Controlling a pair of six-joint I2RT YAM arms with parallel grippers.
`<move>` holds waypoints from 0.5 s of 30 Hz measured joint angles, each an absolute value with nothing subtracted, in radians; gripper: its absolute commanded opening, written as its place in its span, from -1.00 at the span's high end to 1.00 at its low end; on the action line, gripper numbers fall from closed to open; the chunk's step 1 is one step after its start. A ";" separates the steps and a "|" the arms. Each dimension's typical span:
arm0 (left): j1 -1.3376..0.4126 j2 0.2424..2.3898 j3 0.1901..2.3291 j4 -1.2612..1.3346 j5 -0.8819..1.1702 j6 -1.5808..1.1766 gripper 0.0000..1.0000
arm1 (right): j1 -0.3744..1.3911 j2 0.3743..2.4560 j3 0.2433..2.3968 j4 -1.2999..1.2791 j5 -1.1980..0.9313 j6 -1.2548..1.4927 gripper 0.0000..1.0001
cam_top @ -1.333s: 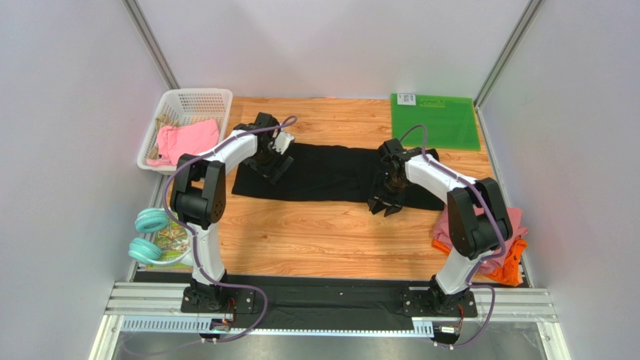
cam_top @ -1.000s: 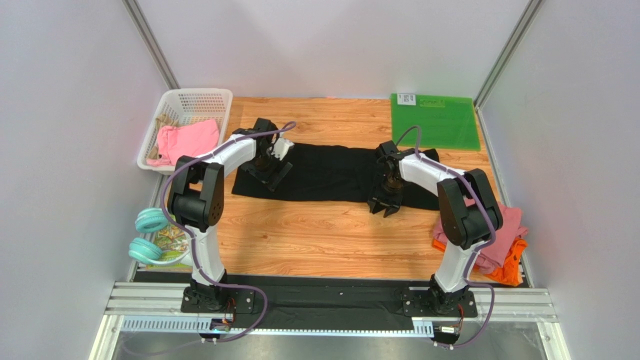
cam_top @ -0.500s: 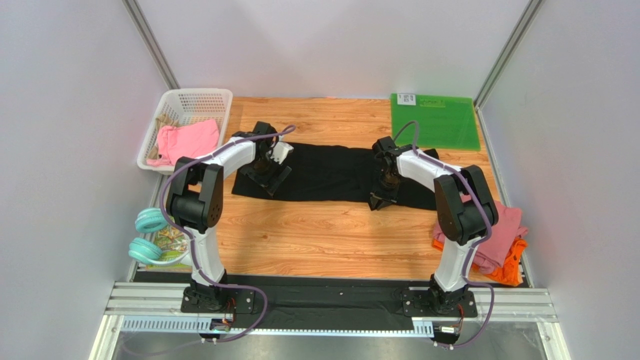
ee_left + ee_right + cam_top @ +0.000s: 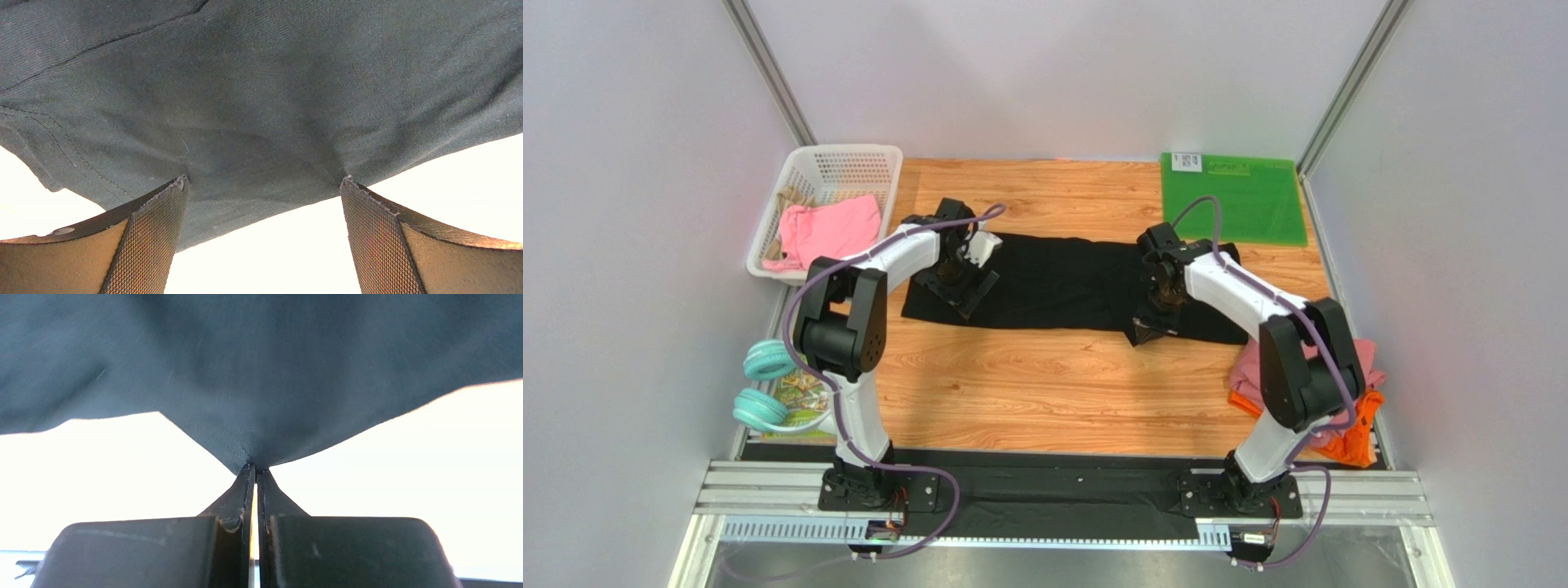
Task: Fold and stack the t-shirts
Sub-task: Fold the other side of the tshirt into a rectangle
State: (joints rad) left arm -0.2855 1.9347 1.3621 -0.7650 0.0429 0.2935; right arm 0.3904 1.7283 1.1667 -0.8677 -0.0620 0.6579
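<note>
Black t-shirt (image 4: 1063,284): laid flat as a long horizontal band across the centre of the frame, on the wooden table. Its near edge is drawn up into a small peak right of centre.

Dusty-pink t-shirt (image 4: 1363,358): crumpled heap at the right edge, lower half of the frame.

Orange t-shirt (image 4: 1363,441): crumpled, touching the pink heap, partly beneath it.

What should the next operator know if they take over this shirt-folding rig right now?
Left gripper: open, fingers either side of the near edge of the black t-shirt, toward its left end.
Right gripper: shut on the same edge farther right.
The black t-shirt lies as a long strip across the table; dusty-pink shirt and orange shirt crumpled at the right edge.
Done: no finished stack.
Left: close the left grip, fold the black one, then the other two, and stack.
</note>
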 measured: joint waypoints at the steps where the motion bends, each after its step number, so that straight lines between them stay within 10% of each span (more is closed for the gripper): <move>1: -0.286 1.934 1.362 -0.765 0.043 0.294 -0.95 | 0.390 1.697 1.164 -0.879 -0.062 0.658 1.00; 15: -0.285 1.920 1.362 -0.766 0.036 0.295 -0.96 | 0.283 1.600 1.354 -1.007 -0.049 0.641 1.00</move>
